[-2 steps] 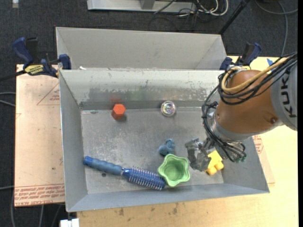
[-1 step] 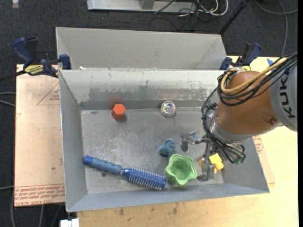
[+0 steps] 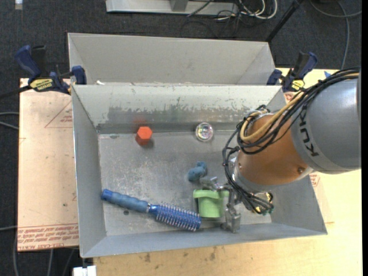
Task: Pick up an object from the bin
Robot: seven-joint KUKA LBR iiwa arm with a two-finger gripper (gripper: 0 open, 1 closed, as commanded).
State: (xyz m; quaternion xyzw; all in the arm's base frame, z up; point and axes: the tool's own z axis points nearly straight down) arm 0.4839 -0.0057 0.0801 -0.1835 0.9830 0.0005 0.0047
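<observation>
Apparently the arm is at the reaching-in step: the gripper (image 3: pixel 229 209) sits low at the bin's (image 3: pixel 172 105) front edge, towards the right corner, just beside a green plastic piece (image 3: pixel 208 204), perhaps touching it. Whether it is spread or pressed together I cannot tell, since the orange wrist cover (image 3: pixel 267 160) and its cables hide most of it. Nothing shows as gripped, so the next move likely calls for closing squarely on the green piece and lifting clear of the blue hairbrush (image 3: pixel 155 210), whose bristle end lies just beside it along the front edge. A small blue lump (image 3: pixel 196 172) lies near, towards the middle.
</observation>
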